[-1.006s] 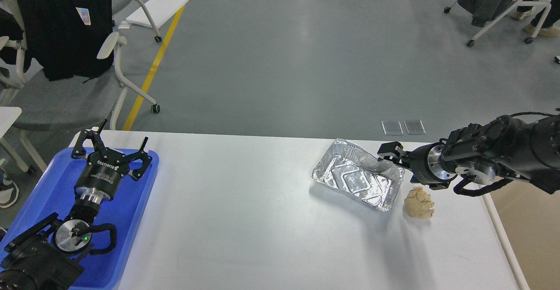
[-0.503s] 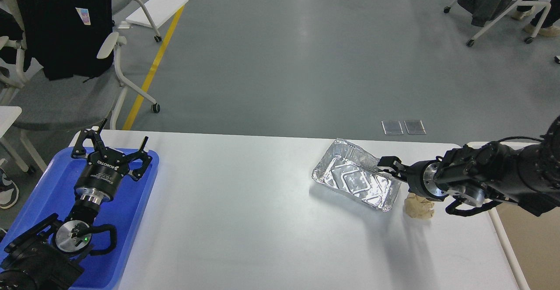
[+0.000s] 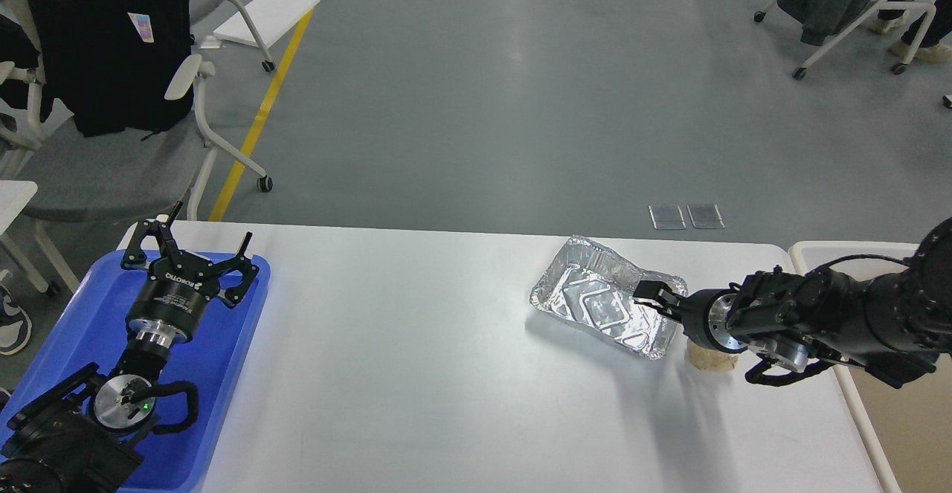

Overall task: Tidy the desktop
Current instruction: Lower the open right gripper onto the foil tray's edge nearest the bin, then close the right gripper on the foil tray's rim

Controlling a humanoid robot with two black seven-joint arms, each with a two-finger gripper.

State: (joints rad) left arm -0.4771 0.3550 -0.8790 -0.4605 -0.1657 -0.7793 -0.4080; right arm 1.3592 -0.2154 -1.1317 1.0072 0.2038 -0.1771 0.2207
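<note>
The right end effector (image 3: 648, 296) has dropped over the foil tray (image 3: 606, 297) on the desktop (image 3: 416, 359); its finger spacing is unclear.

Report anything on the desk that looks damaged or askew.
The foil tray on the desktop lies skewed to the table edges, its far rim crumpled. Beside it, crumpled paper sits half hidden under the right end effector.

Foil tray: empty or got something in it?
Empty: the foil tray shows only bare embossed bottom; right pincer sits at its right-hand rim.

A crumpled foil tray (image 3: 606, 303) lies near a beige wad (image 3: 710, 357); blue tray (image 3: 216, 374) far left.
</note>
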